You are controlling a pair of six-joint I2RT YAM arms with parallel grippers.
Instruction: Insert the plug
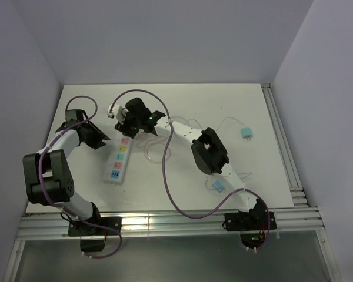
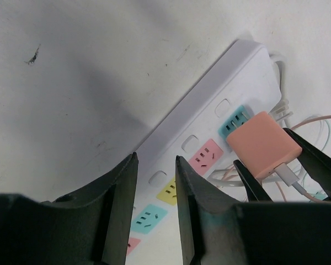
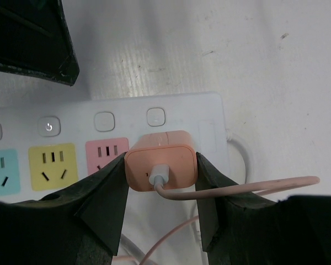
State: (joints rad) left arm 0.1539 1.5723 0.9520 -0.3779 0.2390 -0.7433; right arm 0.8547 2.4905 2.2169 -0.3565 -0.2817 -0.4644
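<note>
With right fingers (image 3: 107, 199) clamped on pink charger plug (image 3: 161, 165) at power strip's (image 3: 209, 110) teal socket (image 2: 234, 118); left fingers (image 2: 118, 193) half-open, empty. Insertion step, probably: press straight down to seat.

plug (image 3: 161, 160) — at power strip (image 1: 119, 160) far-end socket | left gripper (image 2: 155, 160) — left of power strip

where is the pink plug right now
In the right wrist view the pink plug sits centre frame, clamped in the right gripper, over the cord-end socket of the power strip, just right of the pink socket.
</note>
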